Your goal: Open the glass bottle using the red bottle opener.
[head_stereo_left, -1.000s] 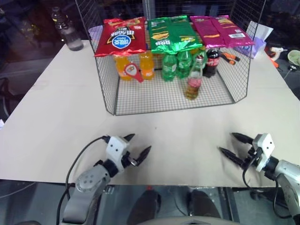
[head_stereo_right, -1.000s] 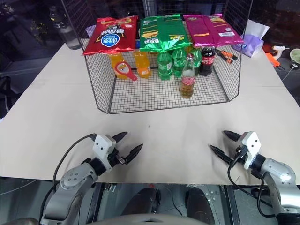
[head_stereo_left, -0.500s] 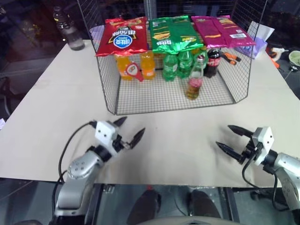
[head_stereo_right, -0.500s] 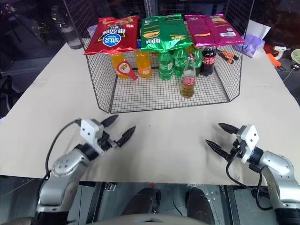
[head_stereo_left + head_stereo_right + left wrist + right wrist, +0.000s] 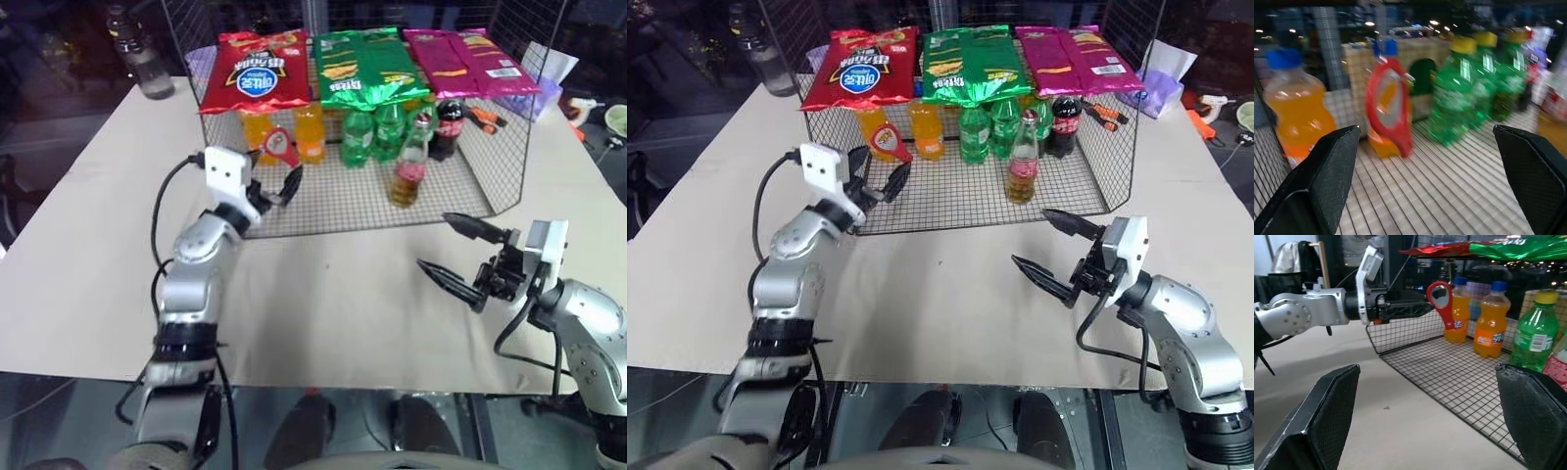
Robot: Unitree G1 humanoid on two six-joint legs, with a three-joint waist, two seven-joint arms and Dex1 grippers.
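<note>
The glass bottle (image 5: 409, 164), clear with amber liquid and a pink-red label, stands at the front right of the wire rack's floor. Further left the red bottle opener (image 5: 281, 147) hangs ring-up in front of an orange soda bottle (image 5: 1295, 110); it is also seen as the red bottle opener (image 5: 1388, 105) straight ahead of my left gripper. That left gripper (image 5: 274, 184) is open at the rack's front left opening, just short of the opener, holding nothing. My right gripper (image 5: 435, 242) hangs open and empty over the table, in front of the rack and below the glass bottle.
The wire mesh rack (image 5: 333, 211) carries red, green and pink snack bags (image 5: 362, 69) on top, with green soda bottles (image 5: 370, 132) and a cola bottle (image 5: 446, 125) inside. A water bottle (image 5: 145, 67) stands back left. A purple tissue pack (image 5: 545, 90) lies back right.
Both arms have risen off the table's front edge. The left gripper moved forward and up to the rack's opening; the right moved up and leftward. Both stayed open.
</note>
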